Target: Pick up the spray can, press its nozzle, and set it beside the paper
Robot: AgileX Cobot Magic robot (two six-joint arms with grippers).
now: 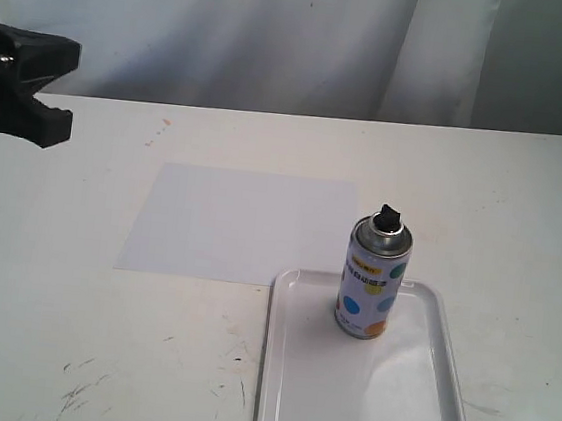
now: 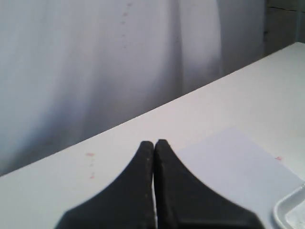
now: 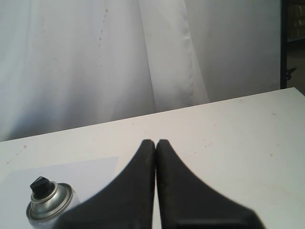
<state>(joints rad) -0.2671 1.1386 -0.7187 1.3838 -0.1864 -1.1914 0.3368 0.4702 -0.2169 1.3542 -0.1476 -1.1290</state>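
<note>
The spray can [image 1: 373, 281] stands upright in the middle of the far end of a white tray [image 1: 272, 371]; its black nozzle [image 1: 390, 218] is on top. The paper [image 1: 239, 224] lies flat on the table, just beyond and left of the tray. My left gripper [image 1: 33, 84] hovers at the far left edge, well away from the can; in its wrist view the left gripper [image 2: 154, 142] is shut and empty above the paper [image 2: 238, 162]. My right gripper [image 3: 156, 142] is shut and empty, with the spray can [image 3: 47, 206] and nozzle [image 3: 42, 185] off to one side. The right arm is outside the exterior view.
The raised-rim tray fills the near right of the white table [image 1: 48, 327]; its corner shows as the tray [image 2: 291, 212] in the left wrist view. A white curtain [image 1: 280, 29] hangs behind the table. Scuff marks dot the near left tabletop.
</note>
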